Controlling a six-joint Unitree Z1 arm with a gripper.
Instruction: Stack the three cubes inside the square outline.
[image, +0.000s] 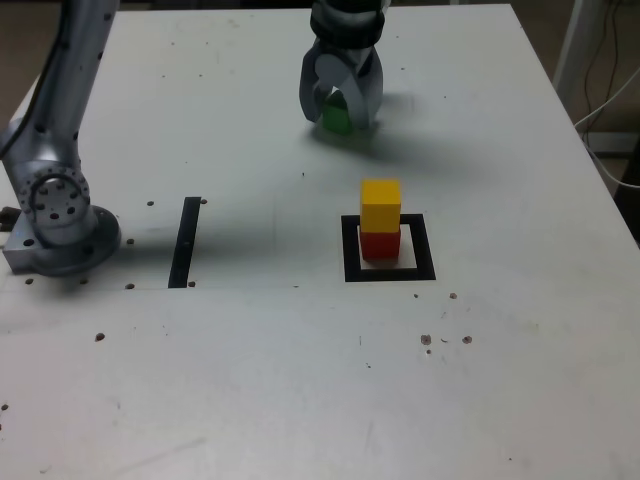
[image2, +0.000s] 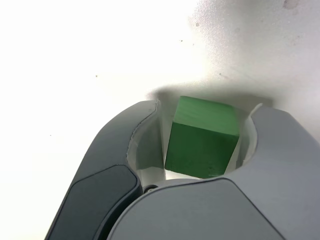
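A: Any brand, label or writing to read here?

B: None that I can make out. The grey arm (image: 62, 120) carries no legible mark in the exterior view, and the cubes are plain solid colour.

A: How is the arm posed?

B: Its round base (image: 60, 225) sits at the exterior view's left edge of the white worktop (image: 300, 380). The limb rises out of the top of the picture and comes back down at the far middle, where the pincer (image: 342, 112) points down at the worktop.

A: And the pincer itself?

B: Its two dark curved jaws stand either side of the green cube (image2: 202, 137). In the wrist view one jaw lies against or just beside one face of the cube, while a thin gap shows on the other side. I cannot tell whether it grips the cube yet. The cube appears to sit on the worktop.

A: Where are the other cubes?

B: The red cube (image: 379, 245) sits on the white centre of the square outline (image: 350, 250), and the yellow cube (image: 380, 205) rests on top of it, roughly squared up. That stack is nearer the camera than the pincer and well apart from it.

A: Anything else on the worktop?

B: A narrow black strip (image: 186, 242) between the base and the outline, plus small dark specks.
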